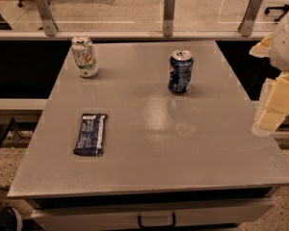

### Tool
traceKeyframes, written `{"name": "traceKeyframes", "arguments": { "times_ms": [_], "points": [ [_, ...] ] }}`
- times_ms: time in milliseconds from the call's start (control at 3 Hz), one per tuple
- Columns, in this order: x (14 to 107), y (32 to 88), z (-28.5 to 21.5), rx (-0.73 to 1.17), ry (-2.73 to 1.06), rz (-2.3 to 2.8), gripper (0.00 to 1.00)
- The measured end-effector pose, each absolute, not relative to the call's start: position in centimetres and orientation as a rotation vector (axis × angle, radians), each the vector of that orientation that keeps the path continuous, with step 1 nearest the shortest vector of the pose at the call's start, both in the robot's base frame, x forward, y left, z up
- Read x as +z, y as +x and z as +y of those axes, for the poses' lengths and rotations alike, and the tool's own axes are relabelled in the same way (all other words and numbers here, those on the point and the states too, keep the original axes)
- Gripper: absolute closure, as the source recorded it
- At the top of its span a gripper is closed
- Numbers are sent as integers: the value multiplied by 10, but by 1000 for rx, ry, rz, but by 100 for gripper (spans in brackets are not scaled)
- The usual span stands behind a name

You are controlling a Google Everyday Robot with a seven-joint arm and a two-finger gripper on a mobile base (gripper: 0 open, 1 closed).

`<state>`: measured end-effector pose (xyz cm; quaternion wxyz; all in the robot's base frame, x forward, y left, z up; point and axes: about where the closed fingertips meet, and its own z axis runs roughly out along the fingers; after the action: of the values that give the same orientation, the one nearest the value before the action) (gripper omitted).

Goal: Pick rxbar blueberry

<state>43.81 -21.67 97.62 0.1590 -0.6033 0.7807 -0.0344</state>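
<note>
The jaws are fully open; the gripper is hanging beyond the table's right edge, well apart from the rxbar blueberry lying flat front-left; a top-down pinch across its width is being advised.

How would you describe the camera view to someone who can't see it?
A dark blue snack bar lies flat near the left front of a grey table. Farther back stand a white-green can and a blue can, while the robot's gripper hangs at the right edge, touching nothing.
</note>
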Motion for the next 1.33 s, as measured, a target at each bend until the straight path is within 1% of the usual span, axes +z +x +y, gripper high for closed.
{"name": "traceKeyframes", "arguments": {
  "times_ms": [667,1000,1333],
  "points": [
    [978,444,-211,-86,-1743,2204,0],
    [984,460,-192,-73,-1805,2111,0],
    [994,481,-159,-59,-1898,1959,0]
  ]
}}
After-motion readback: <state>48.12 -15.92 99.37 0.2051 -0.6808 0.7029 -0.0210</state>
